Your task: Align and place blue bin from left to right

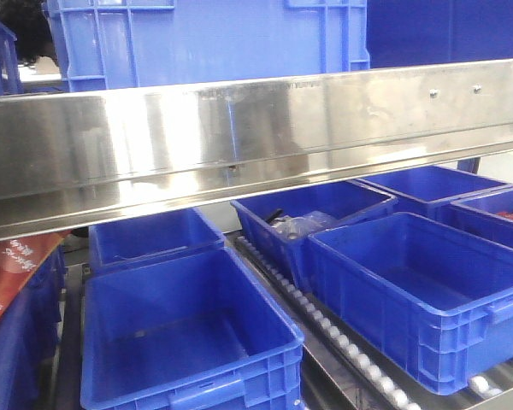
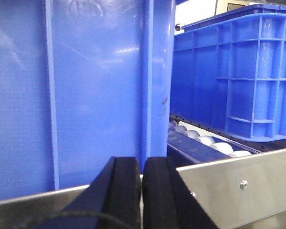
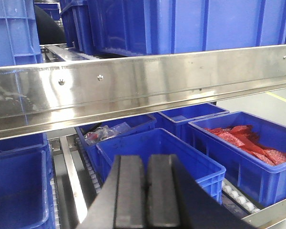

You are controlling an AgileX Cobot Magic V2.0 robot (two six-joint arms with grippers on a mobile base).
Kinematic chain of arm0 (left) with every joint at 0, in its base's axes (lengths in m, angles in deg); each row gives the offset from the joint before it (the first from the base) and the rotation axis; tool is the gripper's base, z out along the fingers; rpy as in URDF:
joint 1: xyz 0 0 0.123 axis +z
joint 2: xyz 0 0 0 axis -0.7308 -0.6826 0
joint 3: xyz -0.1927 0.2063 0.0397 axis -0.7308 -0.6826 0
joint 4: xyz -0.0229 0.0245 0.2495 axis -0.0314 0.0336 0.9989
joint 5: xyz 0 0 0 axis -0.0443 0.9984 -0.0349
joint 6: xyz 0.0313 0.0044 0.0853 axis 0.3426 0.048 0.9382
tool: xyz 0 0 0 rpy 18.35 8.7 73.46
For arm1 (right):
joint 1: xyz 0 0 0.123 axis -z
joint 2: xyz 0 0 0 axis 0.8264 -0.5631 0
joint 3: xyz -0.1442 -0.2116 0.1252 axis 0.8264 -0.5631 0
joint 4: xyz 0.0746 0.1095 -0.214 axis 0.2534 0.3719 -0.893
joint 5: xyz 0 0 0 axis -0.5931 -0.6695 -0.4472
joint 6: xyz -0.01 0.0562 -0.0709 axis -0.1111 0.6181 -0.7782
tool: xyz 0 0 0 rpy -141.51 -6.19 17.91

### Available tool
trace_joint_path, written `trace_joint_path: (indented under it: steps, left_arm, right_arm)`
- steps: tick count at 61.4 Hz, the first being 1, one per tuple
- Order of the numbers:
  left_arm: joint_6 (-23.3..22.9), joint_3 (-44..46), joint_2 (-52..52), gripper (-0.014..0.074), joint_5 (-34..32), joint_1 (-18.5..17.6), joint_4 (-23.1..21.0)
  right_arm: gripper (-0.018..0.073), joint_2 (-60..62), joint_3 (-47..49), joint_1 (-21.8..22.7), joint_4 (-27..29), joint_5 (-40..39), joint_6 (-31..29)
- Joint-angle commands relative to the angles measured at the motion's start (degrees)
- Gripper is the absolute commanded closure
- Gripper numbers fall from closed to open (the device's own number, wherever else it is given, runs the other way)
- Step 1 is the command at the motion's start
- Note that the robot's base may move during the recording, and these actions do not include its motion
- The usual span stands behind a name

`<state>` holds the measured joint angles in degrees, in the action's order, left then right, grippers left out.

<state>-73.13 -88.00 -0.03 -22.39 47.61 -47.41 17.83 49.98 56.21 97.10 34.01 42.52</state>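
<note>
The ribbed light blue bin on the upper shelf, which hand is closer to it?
Left. The left hand sits shut right at the blue bin's wall, just over the steel rail. The right hand, also shut, sits back and below the rail.

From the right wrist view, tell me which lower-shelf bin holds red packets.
The far-right bin: red packets cover its floor. The bin nearest the hand looks empty, and the one behind it holds clear wrapped items.

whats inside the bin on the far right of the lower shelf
In the right wrist view, the far-right bin holds red packets spread over its floor. The steel rail passes above its rear edge, and anything beneath the packets is hidden.
</note>
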Motion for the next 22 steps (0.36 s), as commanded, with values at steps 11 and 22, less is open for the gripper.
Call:
trace_joint_path:
  steps: [11, 22]
  left_arm:
    - [-0.03, 0.14, 0.25, 0.0584, -1.08, 0.32, -0.37]
    - [-0.03, 0.14, 0.25, 0.0584, -1.08, 0.32, -0.37]
  right_arm:
    - [0.0631, 0.43, 0.0, 0.19, 0.11, -1.74, 0.02]
    - [0.0631, 0.43, 0.0, 0.19, 0.11, -1.74, 0.02]
